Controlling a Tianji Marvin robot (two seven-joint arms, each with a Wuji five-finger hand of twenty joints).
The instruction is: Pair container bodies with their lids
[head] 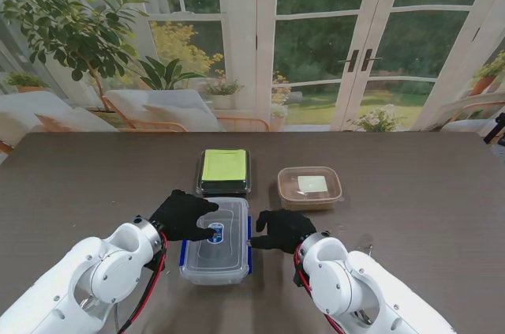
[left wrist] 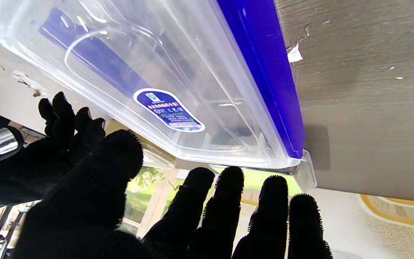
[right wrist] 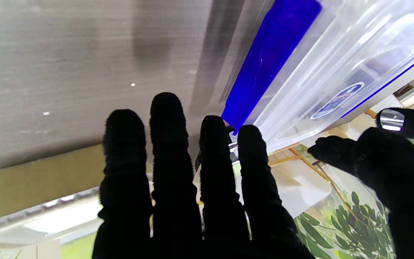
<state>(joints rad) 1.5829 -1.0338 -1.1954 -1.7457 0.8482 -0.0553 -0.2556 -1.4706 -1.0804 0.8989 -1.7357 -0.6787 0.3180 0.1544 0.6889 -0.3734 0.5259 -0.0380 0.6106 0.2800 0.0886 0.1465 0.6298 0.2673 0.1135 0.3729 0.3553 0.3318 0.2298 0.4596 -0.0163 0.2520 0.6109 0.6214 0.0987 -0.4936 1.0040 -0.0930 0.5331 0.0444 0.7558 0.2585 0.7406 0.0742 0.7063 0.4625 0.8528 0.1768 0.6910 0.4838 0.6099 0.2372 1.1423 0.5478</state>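
Observation:
A clear container with blue side clips and its clear lid on [head: 216,245] [left wrist: 164,72] [right wrist: 322,61] sits close to me at the table's middle. My left hand [head: 181,214] [left wrist: 128,201] rests over the lid's left far corner, fingers spread, thumb near the blue sticker [head: 218,231]. My right hand [head: 282,228] [right wrist: 178,180] hovers at the container's right edge, fingers spread, holding nothing. Farther away stand a dark container with a yellow-green label on its clear lid [head: 224,170] and a brownish clear container [head: 309,186] with a pale label on its lid.
The dark wood table [head: 410,215] stretches wide on both sides. Behind it are glass doors, a potted plant [head: 75,30] and chairs.

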